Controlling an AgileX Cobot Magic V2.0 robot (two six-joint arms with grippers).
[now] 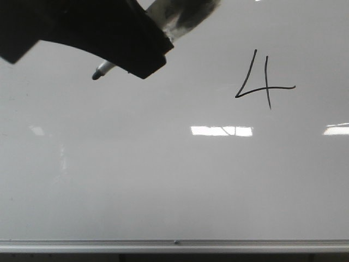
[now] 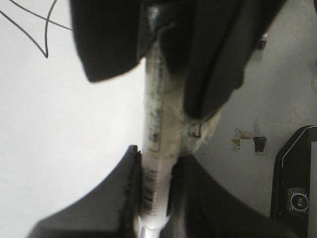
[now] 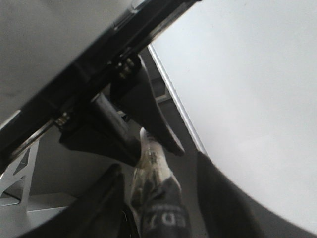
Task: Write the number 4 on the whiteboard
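Note:
The whiteboard [image 1: 163, 180] fills the front view, and the number 4 [image 1: 268, 90] stands in thin black lines at its upper right. A black finger [image 1: 109, 33] covers the top left there, with the marker's dark tip [image 1: 97, 74] poking out below it, off the board's lines and left of the 4. My left gripper [image 2: 154, 198] is shut on the white marker [image 2: 157, 119], with the 4 [image 2: 46, 39] beyond it. My right gripper [image 3: 161, 208] stands open either side of the marker's taped, black-banded end [image 3: 158, 198], with a gap to one finger.
A silver rail [image 1: 174, 245] runs along the board's bottom edge. Bright light reflections [image 1: 221, 131] lie on the board. In the left wrist view a grey surface carries tape scraps [image 2: 247, 140] and a black device [image 2: 294, 188]. A white frame [image 3: 15, 183] shows beside the right gripper.

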